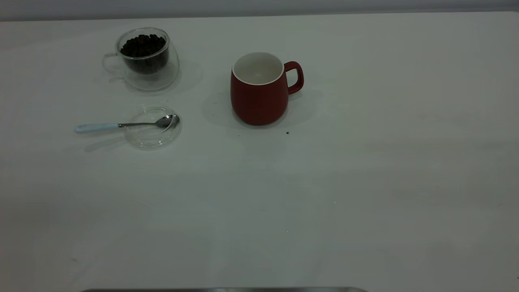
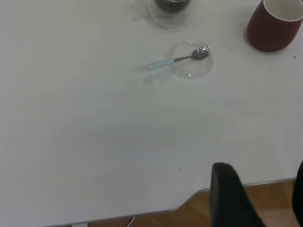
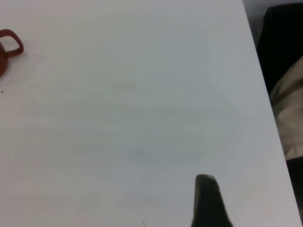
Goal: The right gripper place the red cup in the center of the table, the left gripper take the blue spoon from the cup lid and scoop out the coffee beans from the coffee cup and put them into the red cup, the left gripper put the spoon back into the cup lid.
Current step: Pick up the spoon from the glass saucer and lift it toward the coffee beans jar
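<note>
The red cup (image 1: 259, 97) stands upright near the middle of the table (image 1: 284, 202), handle to the right, its white inside empty. The coffee cup (image 1: 148, 61) with coffee beans (image 1: 142, 45) stands at the back left. In front of it lies the cup lid (image 1: 153, 136), with the blue spoon (image 1: 121, 125) resting its bowl in the lid and its handle pointing left. Neither arm shows in the exterior view. My left gripper (image 2: 265, 198) is open and empty over the table's near edge, far from the spoon (image 2: 177, 59). My right gripper (image 3: 255, 208) is open and empty, far right of the cup's handle (image 3: 12, 42).
A small dark speck (image 1: 287, 132) lies just in front of the red cup. The left wrist view shows the table's near edge with wooden floor (image 2: 165, 220) below. The right wrist view shows the table's side edge and a dark object (image 3: 284, 42) beyond it.
</note>
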